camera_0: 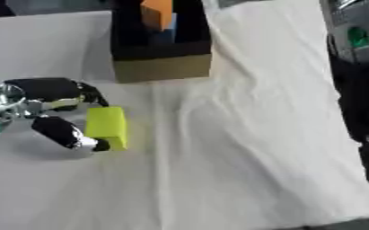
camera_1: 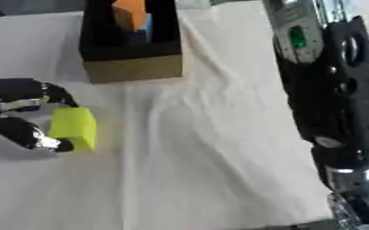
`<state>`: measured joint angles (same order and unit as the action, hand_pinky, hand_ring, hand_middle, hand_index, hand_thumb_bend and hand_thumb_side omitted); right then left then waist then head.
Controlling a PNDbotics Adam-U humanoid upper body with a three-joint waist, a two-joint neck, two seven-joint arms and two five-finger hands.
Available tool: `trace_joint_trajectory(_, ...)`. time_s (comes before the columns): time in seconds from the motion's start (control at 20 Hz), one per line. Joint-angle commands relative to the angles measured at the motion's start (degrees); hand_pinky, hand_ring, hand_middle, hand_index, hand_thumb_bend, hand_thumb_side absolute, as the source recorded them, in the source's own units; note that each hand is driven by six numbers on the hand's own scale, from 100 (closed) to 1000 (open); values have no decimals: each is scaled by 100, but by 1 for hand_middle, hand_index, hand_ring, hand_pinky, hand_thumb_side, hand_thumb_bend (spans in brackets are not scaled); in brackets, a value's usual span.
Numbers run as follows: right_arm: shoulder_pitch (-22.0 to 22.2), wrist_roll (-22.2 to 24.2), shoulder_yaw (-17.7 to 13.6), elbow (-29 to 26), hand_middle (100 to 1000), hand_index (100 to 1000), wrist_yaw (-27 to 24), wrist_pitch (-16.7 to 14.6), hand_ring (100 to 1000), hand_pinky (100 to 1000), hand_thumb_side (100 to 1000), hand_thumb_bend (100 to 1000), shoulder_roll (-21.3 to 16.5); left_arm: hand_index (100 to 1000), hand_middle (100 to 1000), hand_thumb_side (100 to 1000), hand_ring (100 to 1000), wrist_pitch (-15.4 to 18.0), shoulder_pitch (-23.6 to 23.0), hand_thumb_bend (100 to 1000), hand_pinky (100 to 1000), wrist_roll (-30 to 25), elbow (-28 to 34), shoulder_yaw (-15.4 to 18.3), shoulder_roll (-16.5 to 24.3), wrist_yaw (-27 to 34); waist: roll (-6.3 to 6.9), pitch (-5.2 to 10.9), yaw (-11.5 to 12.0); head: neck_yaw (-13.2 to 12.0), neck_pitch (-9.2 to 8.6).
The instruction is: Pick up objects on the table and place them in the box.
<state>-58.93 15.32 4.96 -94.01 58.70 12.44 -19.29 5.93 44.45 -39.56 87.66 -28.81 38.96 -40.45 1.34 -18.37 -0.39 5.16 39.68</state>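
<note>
A white cloth (camera_0: 242, 148) covers the whole table, creased down the middle. At twelve o'clock, at the far edge, stands the box (camera_0: 162, 67), its walls brown outside and dark inside, with an orange block (camera_0: 159, 12) and something blue already in it. Along the three o'clock side the robot's right arm (camera_1: 336, 103) comes down the picture, black with a green patch near its top; its hand does not show clearly, so I cannot tell whether those fingers are apart or curled.

At nine o'clock the left hand (camera_0: 58, 112) reaches in, and its fingers are spread wide with a yellow-green block (camera_0: 107, 127) at their tips, one finger above it and another along its lower edge. The block is roughly a cube, and appears to rest on or just above the cloth.

The coming move likely turns on this: the box lies toward one o'clock from the yellow-green block, well apart, and the left hand is much the nearer one.
</note>
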Motion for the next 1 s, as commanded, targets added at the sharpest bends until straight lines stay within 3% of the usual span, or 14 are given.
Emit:
trace_joint_trajectory(0.05, -66, -21, -76, -139, 772, 903, -76, 38, 937, 904, 1000, 100, -39, 803, 720, 725, 768, 42, 121, 481, 745, 338, 6, 60, 86, -250, 9, 107, -10, 6, -51)
trace_joint_trajectory(0.2, -41, -15, -96, -152, 768, 903, -121, 43, 937, 904, 1000, 100, -37, 687, 593, 633, 673, 21, 129, 392, 673, 769, 9, 77, 71, -463, 11, 110, -12, 4, -56)
trace_joint_trajectory(0.3, -27, -16, -110, -169, 768, 903, -145, 44, 937, 904, 1000, 100, -33, 654, 562, 606, 646, -9, 126, 342, 654, 987, -21, 79, 52, -553, 10, 113, -14, 5, -58)
trace_joint_trajectory(0.35, -23, -12, -113, -173, 767, 903, -154, 44, 938, 904, 1000, 100, -36, 609, 524, 566, 609, -16, 121, 277, 632, 1048, -35, 76, 45, -554, 9, 114, -14, 5, -58)
trace_joint_trajectory(0.55, -19, 6, -128, -192, 767, 903, -178, 29, 938, 904, 1000, 100, -51, 576, 499, 545, 566, -99, 102, 135, 597, 1108, 115, 129, 62, -319, 8, 120, -12, 4, -53)
trace_joint_trajectory(0.75, -24, 0, -147, -219, 767, 903, -187, 23, 938, 904, 1000, 100, -80, 576, 501, 578, 562, -274, 113, 100, 598, 925, 680, 322, 211, -6, 7, 120, -2, -37, -52)
trace_joint_trajectory(1.0, -76, 9, -146, -170, 767, 903, -120, 21, 938, 904, 1000, 100, 16, 561, 487, 535, 540, -598, 418, 100, 592, 764, 1117, 643, 317, 270, 9, 125, 11, -90, -74)
